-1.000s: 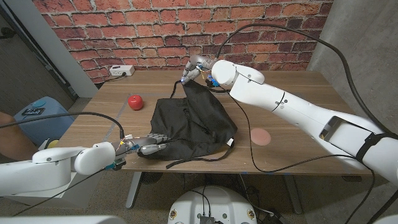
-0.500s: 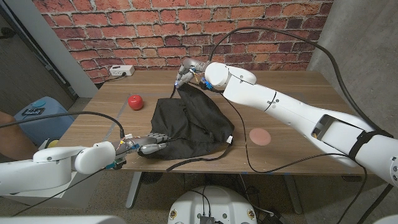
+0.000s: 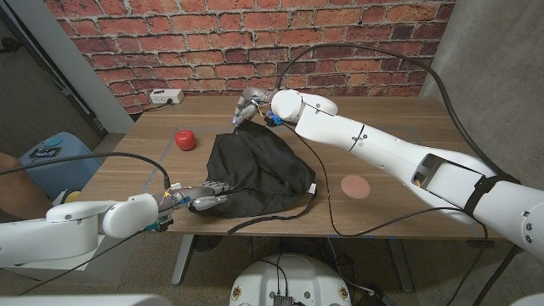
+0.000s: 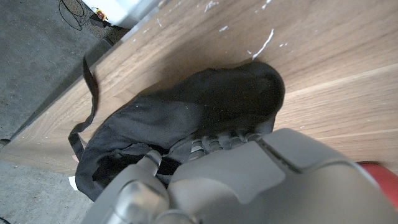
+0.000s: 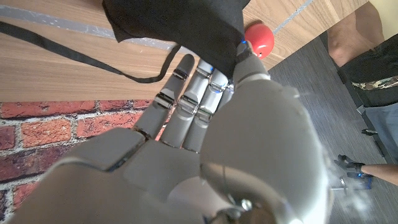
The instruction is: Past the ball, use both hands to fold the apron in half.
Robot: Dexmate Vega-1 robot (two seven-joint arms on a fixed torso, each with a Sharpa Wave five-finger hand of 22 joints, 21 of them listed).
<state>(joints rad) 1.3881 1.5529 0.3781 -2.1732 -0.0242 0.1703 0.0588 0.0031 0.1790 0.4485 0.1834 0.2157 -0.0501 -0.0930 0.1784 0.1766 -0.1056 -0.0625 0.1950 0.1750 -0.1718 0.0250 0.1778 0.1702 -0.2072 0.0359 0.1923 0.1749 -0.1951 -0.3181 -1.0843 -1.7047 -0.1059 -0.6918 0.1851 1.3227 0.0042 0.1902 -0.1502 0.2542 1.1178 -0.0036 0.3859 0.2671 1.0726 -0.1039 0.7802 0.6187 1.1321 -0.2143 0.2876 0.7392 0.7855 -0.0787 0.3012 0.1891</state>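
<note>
- Apron (image 3: 259,172): one, black, crumpled on the table.
- Ball (image 3: 184,138): one, red.
- Table (image 3: 399,127): one, wooden.
- Robot hands: two, the left hand (image 3: 204,196) and the right hand (image 3: 249,106).
- Robot arms: two, white, one entering from each bottom corner of the head view.
- Pink round mark (image 3: 355,186) on the tabletop: one.
- Power strip (image 3: 167,97): one, white, at the table's far edge by the brick wall.
- Blue bin (image 3: 56,156): one, beside the table.

The left hand (image 4: 217,180) has its fingers on the crumpled black apron (image 4: 186,118) lying on the wooden table (image 4: 329,68); a strap (image 4: 87,93) trails toward nine o'clock.
</note>
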